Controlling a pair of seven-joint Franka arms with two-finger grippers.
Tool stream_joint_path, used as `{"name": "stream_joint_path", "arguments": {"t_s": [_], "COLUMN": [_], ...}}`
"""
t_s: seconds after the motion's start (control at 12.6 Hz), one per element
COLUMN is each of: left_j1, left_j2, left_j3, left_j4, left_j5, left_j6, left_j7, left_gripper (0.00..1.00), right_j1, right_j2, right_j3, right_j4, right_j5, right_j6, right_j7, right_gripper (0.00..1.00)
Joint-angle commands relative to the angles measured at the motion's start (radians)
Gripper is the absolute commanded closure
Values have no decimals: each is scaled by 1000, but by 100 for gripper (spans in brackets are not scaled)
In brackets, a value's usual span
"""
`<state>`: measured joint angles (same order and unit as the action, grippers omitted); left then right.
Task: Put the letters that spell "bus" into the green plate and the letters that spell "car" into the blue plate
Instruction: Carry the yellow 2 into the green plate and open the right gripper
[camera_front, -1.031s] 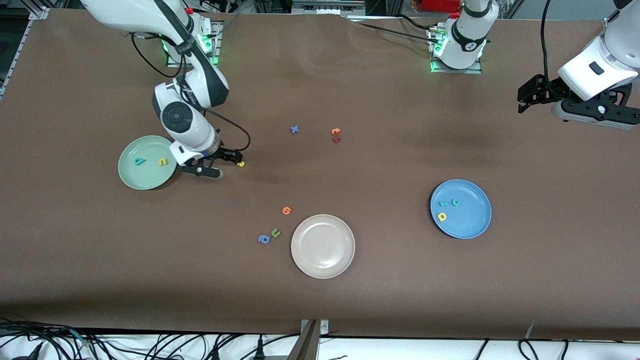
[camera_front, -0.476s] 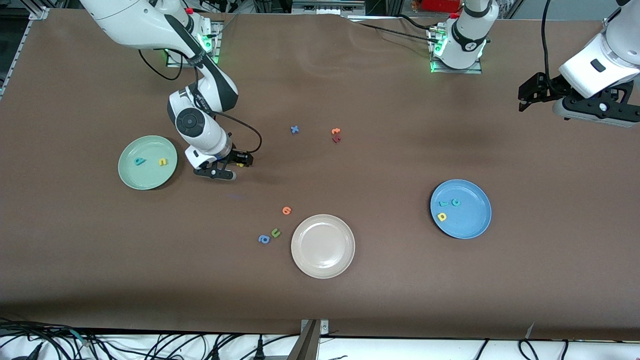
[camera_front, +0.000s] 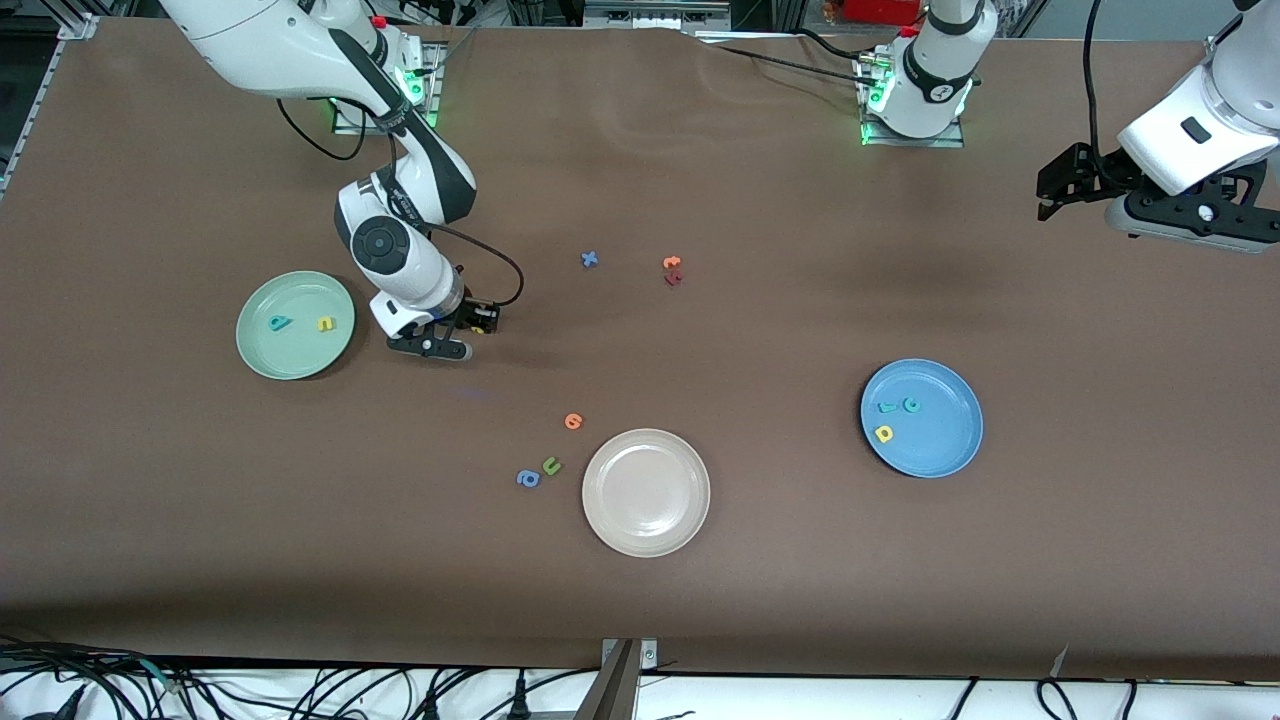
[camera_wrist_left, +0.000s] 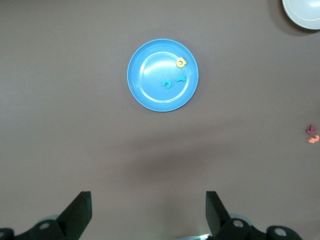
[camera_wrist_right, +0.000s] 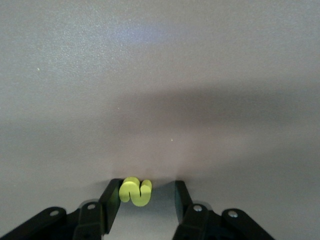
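Front view: three plates. Green plate (camera_front: 295, 325) holds two letters, blue plate (camera_front: 921, 418) three, beige plate (camera_front: 646, 492) none. Beside the green plate, right end effector (camera_front: 478, 322) half-closed around yellow "s" (camera_wrist_right: 135, 191). Left end effector (camera_wrist_left: 147, 212) waits, spread wide.

A beige plate (camera_front: 646, 492) sits on the brown surface (camera_front: 780, 600), well apart from the right pincer (camera_front: 478, 322) and nearer the front camera than it. Between the two lie an orange letter (camera_front: 573, 421), a green "u" (camera_front: 551, 465) and a blue "a" (camera_front: 528, 479) (these last two just beside each other). A blue "x" (camera_front: 590, 259) lies near an orange letter (camera_front: 671, 263) touching a dark red one (camera_front: 673, 278).
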<state>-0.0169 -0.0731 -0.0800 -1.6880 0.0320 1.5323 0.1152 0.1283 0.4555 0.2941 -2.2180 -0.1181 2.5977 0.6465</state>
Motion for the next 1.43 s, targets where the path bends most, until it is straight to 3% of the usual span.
{"name": "stream_joint_path", "arguments": {"t_s": [0.0, 0.24, 0.4, 0.63, 0.79, 0.95, 1.19, 1.35], "left_j1": [9, 17, 17, 18, 18, 18, 18, 18], "left_j2": [-27, -27, -27, -28, -28, -28, -27, -27], "left_j3": [0, -1, -1, -1, -1, -1, -1, -1], "left_j4": [-19, -19, -19, -19, -19, -19, -19, -19], "left_j5": [-17, -17, -17, -17, -17, -17, -17, -17], "left_j6": [-6, -9, -9, -21, -21, -21, -21, -21], "left_j7": [0, 0, 0, 0, 0, 0, 0, 0], "left_gripper": [0, 0, 0, 0, 0, 0, 0, 0], "right_j1": [2, 2, 1, -4, -6, -6, -6, -7], "right_j2": [15, 14, -3, -127, -179, -192, -181, -156], "right_j3": [5, 3, 0, -35, -116, -249, -407, -441], "right_j4": [1, 3, 3, 61, 93, 80, 20, -3], "right_j5": [11, 11, 11, 6, 1, 3, 5, 8], "right_j6": [1, -2, -19, -300, -474, -525, -499, -458], "right_j7": [-5, -4, -8, -21, -127, -306, -534, -587], "right_gripper": [70, 89, 90, 90, 90, 90, 90, 89]}}
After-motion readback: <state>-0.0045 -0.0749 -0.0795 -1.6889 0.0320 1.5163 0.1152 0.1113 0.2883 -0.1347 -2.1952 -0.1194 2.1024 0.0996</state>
